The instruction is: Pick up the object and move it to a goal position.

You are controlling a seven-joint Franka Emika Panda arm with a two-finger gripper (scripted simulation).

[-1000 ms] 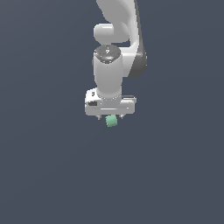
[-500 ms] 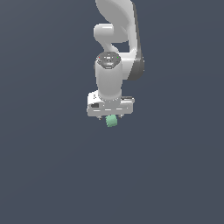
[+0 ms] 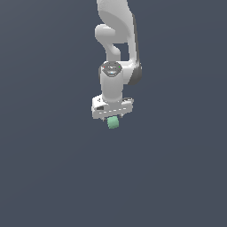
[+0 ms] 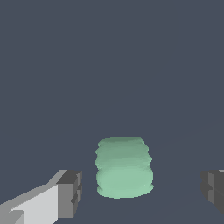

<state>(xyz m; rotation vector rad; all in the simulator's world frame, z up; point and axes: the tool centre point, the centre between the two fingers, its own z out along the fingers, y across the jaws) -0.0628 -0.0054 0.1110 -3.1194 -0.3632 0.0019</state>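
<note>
Sitting between the open claw's (image 4: pixel 140 192) fingers, untouched: the object (image 4: pixel 124 167).

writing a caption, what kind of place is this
Likely a bare simulated test scene, not a real room: a flat, featureless grey ground, a smooth white arm, and one mint block between the open gripper fingers.

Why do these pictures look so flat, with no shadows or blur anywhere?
They are simulator renders. Exterior view: the white arm has soft shading, but the plain dark ground shows no cast shadow, glare or blur. Wrist view: the mint-green block looks wavy-edged and evenly lit, sharp as the gripper fingers beside it, which are apart from it.
</note>
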